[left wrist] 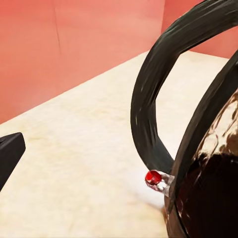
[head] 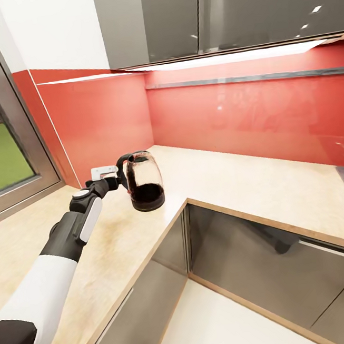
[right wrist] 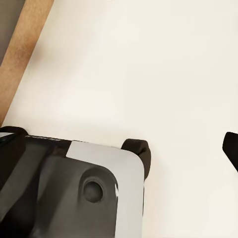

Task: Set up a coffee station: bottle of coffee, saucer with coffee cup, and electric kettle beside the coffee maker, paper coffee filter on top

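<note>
Electric kettle: located on the kitchen countertop, near the inner corner of the L-shaped slab and close to its front edge. It appears upright, black base down, though whether the base bears on the surface or is lifted just clear of it cannot be told. The glass body is dark-tinted and transparent, darker in its lower part. The black handle faces the robot's left arm.

Left gripper: extended from the left arm across the counter, at the kettle's handle. In the head view the fingers meet the handle, and contact looks likely, but the fingers are too small and dark to tell whether they are pinching it. In the left wrist view the handle loop sits very close to the camera, with the small red switch at its foot. One dark fingertip shows at the frame edge, well apart from the handle. Grip state: cannot tell.

Right gripper: state cannot be told. The right wrist view shows a grey and black part of the robot's body over a pale floor, with a dark fingertip at the edge.

Surroundings: red backsplash behind the counter, grey wall cabinets above, grey cabinet fronts below, window to the left.
</note>
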Controlling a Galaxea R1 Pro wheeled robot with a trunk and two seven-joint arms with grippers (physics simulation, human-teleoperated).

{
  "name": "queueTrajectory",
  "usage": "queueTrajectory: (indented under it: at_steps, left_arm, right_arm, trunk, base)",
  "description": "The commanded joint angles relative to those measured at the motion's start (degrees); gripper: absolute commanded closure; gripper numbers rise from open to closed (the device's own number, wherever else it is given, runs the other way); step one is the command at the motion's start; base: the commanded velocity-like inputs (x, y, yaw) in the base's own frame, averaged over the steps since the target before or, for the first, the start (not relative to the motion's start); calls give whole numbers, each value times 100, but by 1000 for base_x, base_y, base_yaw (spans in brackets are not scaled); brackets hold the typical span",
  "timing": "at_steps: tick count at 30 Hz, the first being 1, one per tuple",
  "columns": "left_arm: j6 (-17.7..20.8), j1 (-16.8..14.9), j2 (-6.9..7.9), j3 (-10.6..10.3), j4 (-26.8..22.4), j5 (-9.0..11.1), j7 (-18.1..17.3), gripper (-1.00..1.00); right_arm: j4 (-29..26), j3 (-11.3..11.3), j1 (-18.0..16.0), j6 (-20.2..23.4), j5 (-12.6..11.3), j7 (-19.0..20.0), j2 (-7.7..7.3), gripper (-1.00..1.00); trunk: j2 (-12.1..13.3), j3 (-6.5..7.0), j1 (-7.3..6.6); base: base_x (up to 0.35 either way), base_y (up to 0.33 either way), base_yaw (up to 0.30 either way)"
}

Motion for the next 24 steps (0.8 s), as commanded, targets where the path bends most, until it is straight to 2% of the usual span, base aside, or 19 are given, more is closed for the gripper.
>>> queueTrajectory:
  at_steps: [1,24]
  left_arm:
    - [15,-5,8,-22,-11,60,54,-100]
    - [17,-5,8,-22,-57,60,54,-100]
  right_arm:
    - [24,49,-12,-34,-47,23,1,-100]
    - [24,49,-12,-29,-47,23,1,-100]
  trunk:
    - [-4,-6,0]
    - [-4,-6,0]
  base:
    - [3,0,0]
    - [21,0,0]
